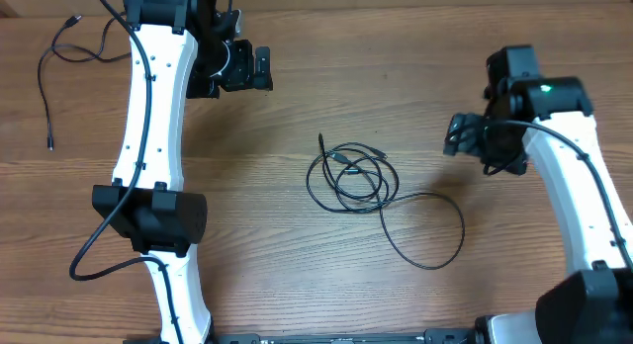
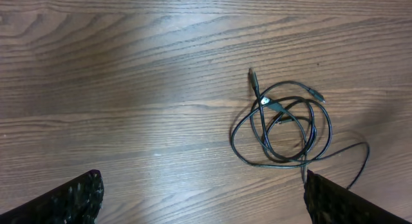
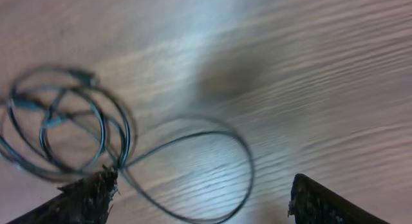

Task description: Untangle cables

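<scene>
A knotted bundle of thin black cables [image 1: 350, 178] lies on the wooden table at the centre, and one long loop [image 1: 459, 228] runs out to its right. Another thin black cable [image 1: 44, 97] lies by itself at the far left. My left gripper [image 1: 259, 67] hovers open and empty, up and left of the bundle. The left wrist view shows the bundle [image 2: 283, 124] ahead of the spread fingers [image 2: 203, 198]. My right gripper [image 1: 457, 136] hovers open and empty to the right of the bundle. The right wrist view shows the bundle [image 3: 64, 127] and the loop [image 3: 248, 163] above the open fingers [image 3: 203, 198].
The left arm's white links and black joint [image 1: 148, 215] stretch over the left part of the table. The right arm [image 1: 584, 206] stands along the right edge. Bare wood lies around the bundle.
</scene>
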You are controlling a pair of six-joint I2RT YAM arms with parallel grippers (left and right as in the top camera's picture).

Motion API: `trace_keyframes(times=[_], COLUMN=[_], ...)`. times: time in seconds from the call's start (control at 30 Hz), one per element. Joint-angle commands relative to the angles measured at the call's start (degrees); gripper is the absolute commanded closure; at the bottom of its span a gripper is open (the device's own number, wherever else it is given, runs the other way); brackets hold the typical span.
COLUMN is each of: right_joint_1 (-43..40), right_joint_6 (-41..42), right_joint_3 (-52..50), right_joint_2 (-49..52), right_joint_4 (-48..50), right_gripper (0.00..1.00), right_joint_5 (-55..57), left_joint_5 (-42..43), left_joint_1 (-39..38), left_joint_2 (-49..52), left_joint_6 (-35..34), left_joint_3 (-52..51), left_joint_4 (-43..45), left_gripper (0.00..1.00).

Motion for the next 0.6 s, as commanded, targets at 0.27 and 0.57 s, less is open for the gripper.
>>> trace_keyframes(times=[0.27,0.57], right_joint_1=[1.4,1.4], right_joint_6=[-3.2,-1.9], right_joint_3=[-17.7,-24.3], right_joint_2=[1.4,1.4], right_joint_4=[12.1,18.9], right_gripper=[0.05,0.04], right_joint_5=[-6.8,-5.0], left_joint_5=[-0.5,-0.5], left_joint_1=[0.2,0.2], left_joint_2=[0.5,0.5], left_joint_6=[1.3,1.3], left_joint_3=[-0.3,-0.3], left_joint_4=[0.0,0.5], left_gripper=[0.0,0.0])
